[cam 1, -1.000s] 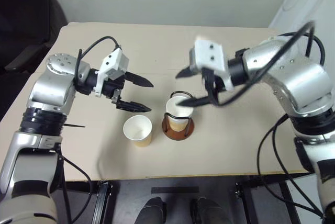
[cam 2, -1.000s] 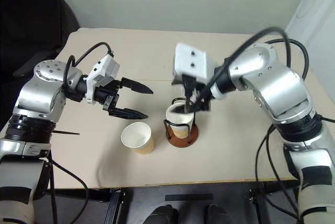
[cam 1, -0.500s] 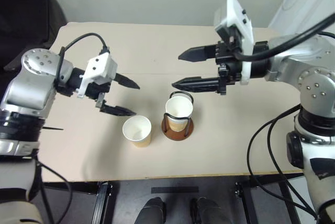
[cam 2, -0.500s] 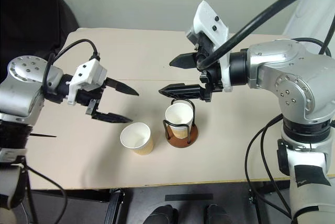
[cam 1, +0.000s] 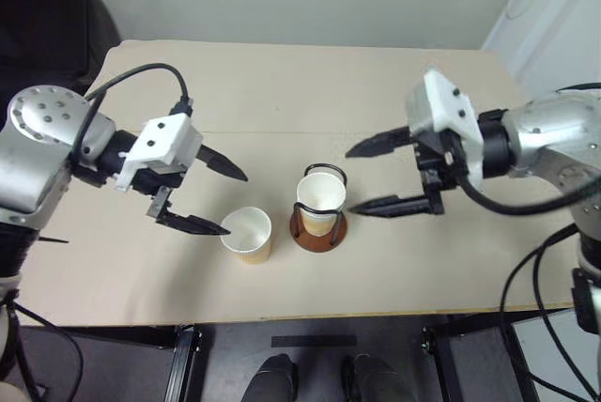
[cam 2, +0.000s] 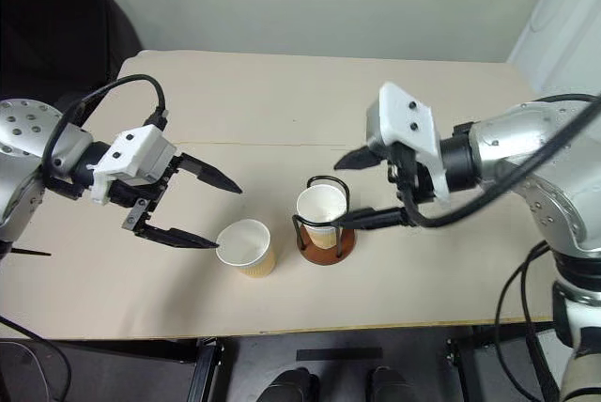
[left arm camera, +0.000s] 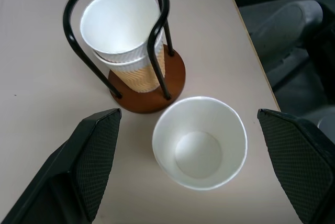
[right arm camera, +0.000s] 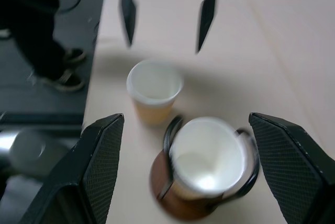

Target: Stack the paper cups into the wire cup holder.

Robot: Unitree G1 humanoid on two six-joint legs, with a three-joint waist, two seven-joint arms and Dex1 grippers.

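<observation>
Now, by parts:
Holder: the wire cup holder [cam 1: 318, 219] is standing near the front middle of the desk [cam 1: 310, 83], with two cups [left arm camera: 123, 35] nested inside it.
Loose cup: the last paper cup [cam 1: 248, 234] is sitting upright just beside the holder, on the robot's left, apart from it.
Left claw: the left claw [cam 1: 212, 197] is hanging with its jaws spread wide and empty, just left of the loose cup.
Right claw: the right claw [cam 1: 377, 177] is hovering spread and empty, to the right of the holder.
Handling: the cup is likely light, thin and easily crushed; a gentle pinch across the upper wall below the rim seems best.
Change: the right claw, directly over the holder a second ago, is now pulling away rightward; the left arm is moving toward the loose cup.
</observation>
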